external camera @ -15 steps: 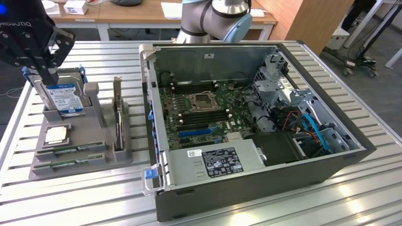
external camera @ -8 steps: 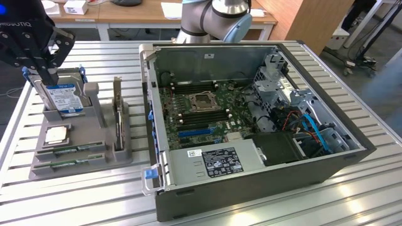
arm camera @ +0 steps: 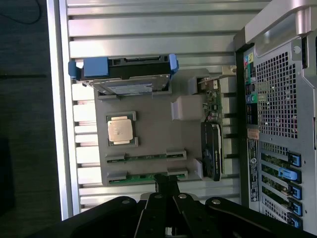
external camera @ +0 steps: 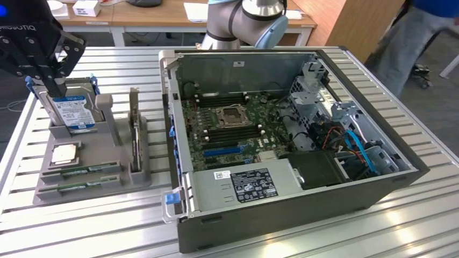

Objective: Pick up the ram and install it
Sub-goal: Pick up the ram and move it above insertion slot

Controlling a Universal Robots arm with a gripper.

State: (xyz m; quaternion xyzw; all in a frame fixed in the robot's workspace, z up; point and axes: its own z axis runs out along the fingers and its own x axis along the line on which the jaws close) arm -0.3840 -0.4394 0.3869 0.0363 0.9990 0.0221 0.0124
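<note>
the end effector (external camera: 49, 85) hangs well above the tray (external camera: 97, 153), over its hard drive (external camera: 72, 110) end as the exterior view has it. its fingers look drawn together and hold nothing. two sticks stand on edge in slots along the tray's opposite edge: the ram (external camera: 77, 187) right at that edge, the second stick (external camera: 80, 172) just beside it, and the cpu (external camera: 63, 155) near both. in the wrist view the end effector (arm camera: 167, 182) lines up with the right end of the ram (arm camera: 143, 177). neither stick is lifted, so the task looks barely begun.

risks, as i judge them:
- narrow fingers coming down would land on the stick's edge instead of straddling it, pressing it into its slot.
- the sticks lie close, so a wide or offset grasp could nudge the second stick.
- a thin board pinched off-centre may tilt and then miss the board slots (external camera: 228, 130) inside the case (external camera: 287, 215), jamming there.
</note>
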